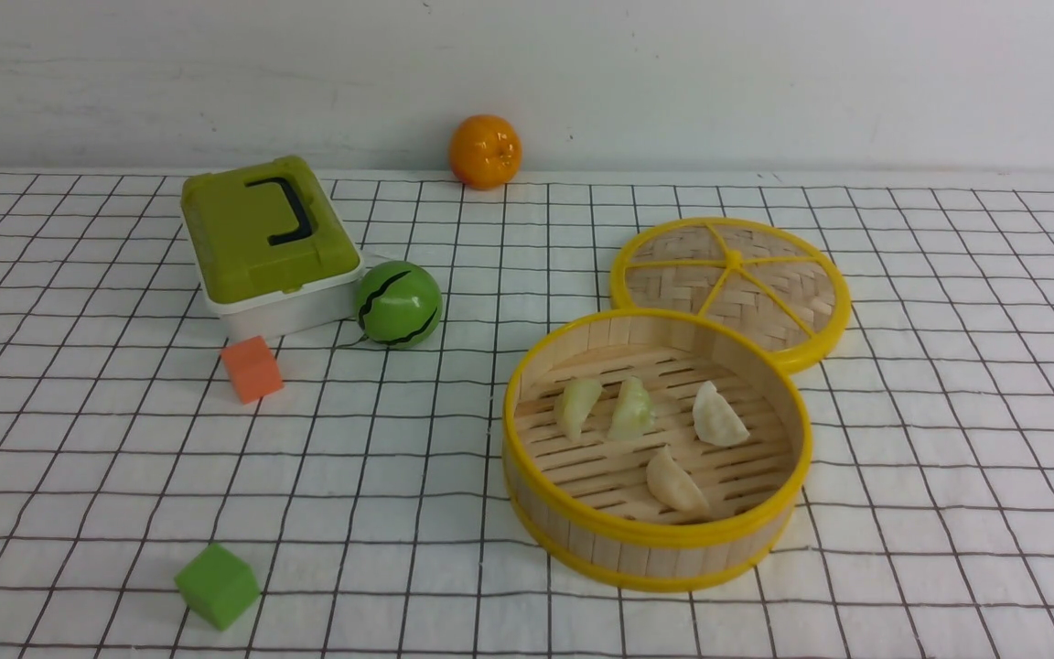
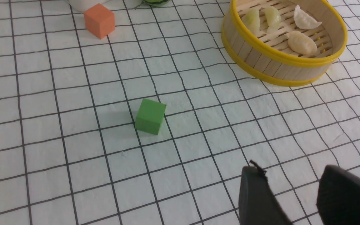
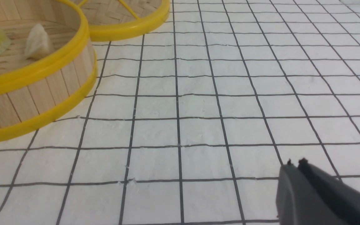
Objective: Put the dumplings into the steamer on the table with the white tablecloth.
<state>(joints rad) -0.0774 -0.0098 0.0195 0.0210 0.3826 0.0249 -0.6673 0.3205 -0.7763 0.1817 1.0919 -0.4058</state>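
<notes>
The steamer (image 1: 545, 499) stands on the white tablecloth (image 1: 948, 439) right of centre. Several dumplings lie on its slatted floor: two pale greenish ones (image 1: 576, 406) (image 1: 630, 408) and two cream ones (image 1: 717, 415) (image 1: 675, 482). The steamer also shows in the left wrist view (image 2: 261, 59) and in the right wrist view (image 3: 33, 93). Neither gripper shows in the front view. My left gripper (image 2: 291, 170) is open and empty above the cloth, well short of the steamer. My right gripper (image 3: 295, 163) is shut and empty over bare cloth to the steamer's right.
The flat woven lid (image 1: 733, 286) lies behind the steamer, touching its rim. A green-lidded box (image 1: 266, 243), a green ball (image 1: 397, 304), an orange cube (image 1: 252, 368) and a green cube (image 1: 217, 585) sit on the left. An orange (image 1: 485, 151) is at the back wall.
</notes>
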